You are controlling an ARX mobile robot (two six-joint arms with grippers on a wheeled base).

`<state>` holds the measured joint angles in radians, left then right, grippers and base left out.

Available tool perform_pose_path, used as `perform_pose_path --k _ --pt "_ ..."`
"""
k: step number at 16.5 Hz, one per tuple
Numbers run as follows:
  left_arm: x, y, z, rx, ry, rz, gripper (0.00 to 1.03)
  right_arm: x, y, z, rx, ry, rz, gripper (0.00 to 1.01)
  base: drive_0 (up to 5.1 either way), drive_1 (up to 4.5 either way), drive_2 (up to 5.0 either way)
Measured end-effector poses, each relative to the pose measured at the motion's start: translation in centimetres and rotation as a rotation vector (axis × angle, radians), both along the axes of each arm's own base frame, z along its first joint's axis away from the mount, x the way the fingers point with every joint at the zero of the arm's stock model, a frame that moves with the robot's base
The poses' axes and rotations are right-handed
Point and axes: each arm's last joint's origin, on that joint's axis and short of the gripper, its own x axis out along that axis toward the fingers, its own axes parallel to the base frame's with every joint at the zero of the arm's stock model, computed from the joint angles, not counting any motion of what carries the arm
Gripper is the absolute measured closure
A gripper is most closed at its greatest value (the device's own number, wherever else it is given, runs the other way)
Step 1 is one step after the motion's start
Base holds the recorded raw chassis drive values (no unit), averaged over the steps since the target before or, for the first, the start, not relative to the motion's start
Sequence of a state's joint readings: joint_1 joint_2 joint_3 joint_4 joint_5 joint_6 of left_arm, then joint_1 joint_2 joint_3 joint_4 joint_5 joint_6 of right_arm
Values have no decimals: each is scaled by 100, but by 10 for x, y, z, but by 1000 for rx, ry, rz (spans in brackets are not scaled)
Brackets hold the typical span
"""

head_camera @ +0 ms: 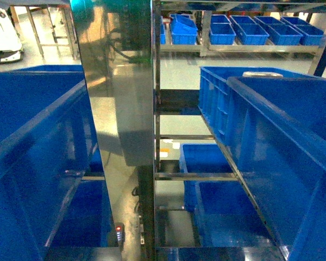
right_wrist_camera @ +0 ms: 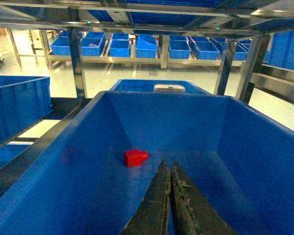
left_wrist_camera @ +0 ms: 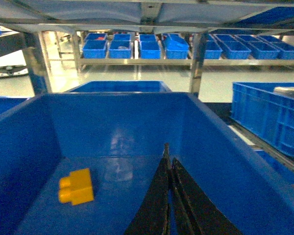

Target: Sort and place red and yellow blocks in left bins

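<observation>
From the head view I see only blue bins: a big left bin (head_camera: 32,141), a right bin (head_camera: 293,141) and a steel upright (head_camera: 119,98) between them. Neither block nor either hand shows here.

In the left wrist view, the left hand (left_wrist_camera: 167,161) hangs inside a bin (left_wrist_camera: 225,166), its 2 fingers pressed together with nothing between them. The yellow block (left_wrist_camera: 77,186) lies on the bin floor, off to the left of the fingertips and apart from them.

In the right wrist view, the right hand (right_wrist_camera: 167,169) is likewise closed and empty. The red block (right_wrist_camera: 135,157) rests on its bin's floor (right_wrist_camera: 78,176), just left of the fingertips.

I judge both blocks light, rigid and glossy, so probably slippery; I'd pinch the flat sides, not the studs.
</observation>
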<state>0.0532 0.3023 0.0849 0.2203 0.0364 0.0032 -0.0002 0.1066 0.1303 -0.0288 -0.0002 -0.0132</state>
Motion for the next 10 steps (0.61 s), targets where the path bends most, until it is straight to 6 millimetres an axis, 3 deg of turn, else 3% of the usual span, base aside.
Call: perform_pose_path --k 5,10 --pt "-7 -5 -7 0 -17 -17 101 0 0 -16 2 1 0 99 0 0 0" --pt "-9 -5 -13 -1 -40 -19 101 0 0 -19 2 -2 0 99 0 0 0"
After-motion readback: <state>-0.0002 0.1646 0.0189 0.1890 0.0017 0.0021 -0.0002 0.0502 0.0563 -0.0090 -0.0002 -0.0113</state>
